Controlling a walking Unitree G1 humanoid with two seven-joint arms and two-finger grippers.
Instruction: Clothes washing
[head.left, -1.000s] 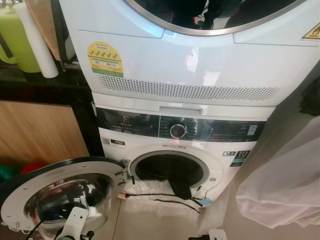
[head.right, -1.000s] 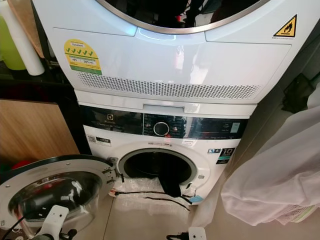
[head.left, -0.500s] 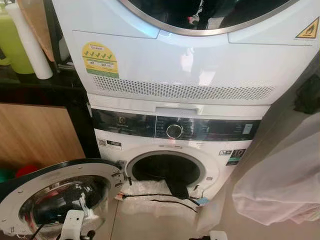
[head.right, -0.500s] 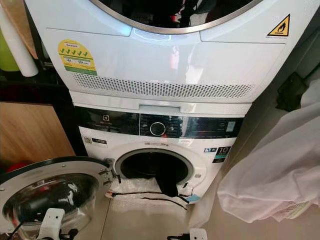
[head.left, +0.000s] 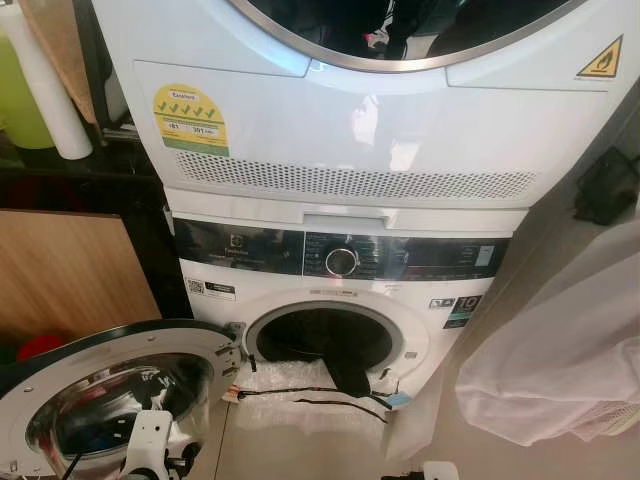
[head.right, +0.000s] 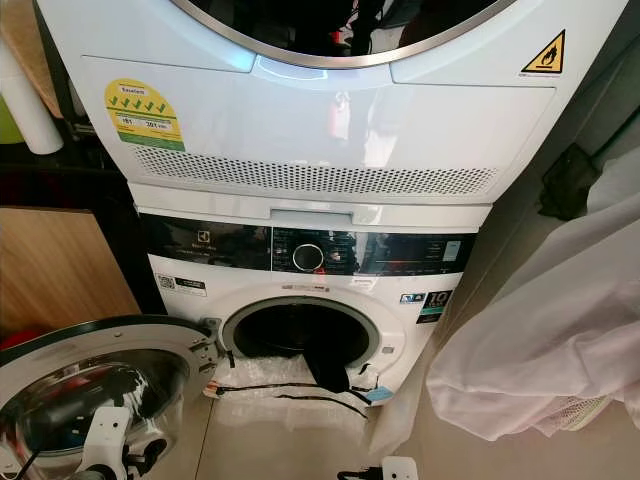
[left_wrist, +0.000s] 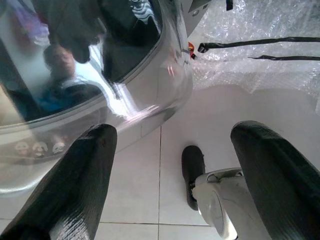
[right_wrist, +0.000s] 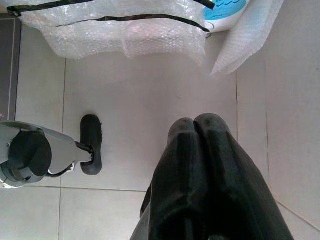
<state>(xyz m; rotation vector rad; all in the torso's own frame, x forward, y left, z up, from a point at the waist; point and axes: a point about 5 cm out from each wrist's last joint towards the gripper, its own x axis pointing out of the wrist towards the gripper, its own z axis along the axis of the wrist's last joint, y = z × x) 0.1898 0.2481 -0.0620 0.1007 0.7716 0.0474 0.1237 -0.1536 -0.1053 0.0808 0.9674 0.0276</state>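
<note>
While both arms hang low over the tiled floor, the scene reads so:
Left end effector: fingers spread wide, holding nothing; beside the open washer door
Right end effector: fingers pressed together, empty; above bare tile
Washing machine: drum mouth open; dark garment draped over its lip
Bubble wrap: on the floor before the washer
Dryer: stacked on top
White cloth: hanging at the right

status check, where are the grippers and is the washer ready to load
Left gripper open, low beside the open washer door. Right gripper shut, empty, above the floor. Dark garment hangs over the drum rim; bubble wrap lies below the opening.
</note>
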